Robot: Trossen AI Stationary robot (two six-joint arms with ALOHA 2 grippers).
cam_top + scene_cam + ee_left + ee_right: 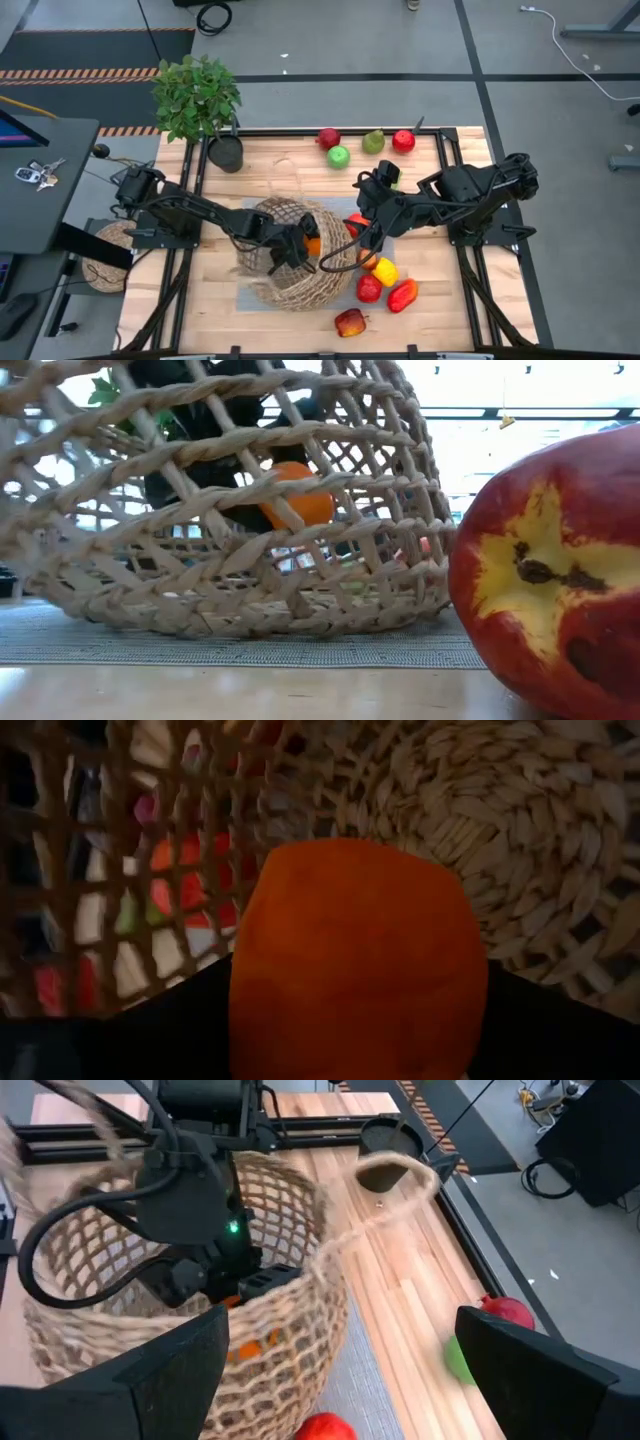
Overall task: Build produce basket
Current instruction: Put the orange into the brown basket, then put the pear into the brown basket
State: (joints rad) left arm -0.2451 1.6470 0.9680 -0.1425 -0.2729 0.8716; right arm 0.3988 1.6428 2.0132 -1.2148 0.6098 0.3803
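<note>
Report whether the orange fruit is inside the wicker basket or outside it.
Inside. The round orange fruit sits between the left gripper's fingers within the tan open-weave wicker basket, its woven bottom visible behind it.

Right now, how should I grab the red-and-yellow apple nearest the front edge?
Grip the apple across its middle from straight above. It lies on its side, stem facing the front edge, apart from other fruit, so jaws likely fit either side.

A leafy potted plant [197, 97] stands in a black pot [226, 153].
</note>
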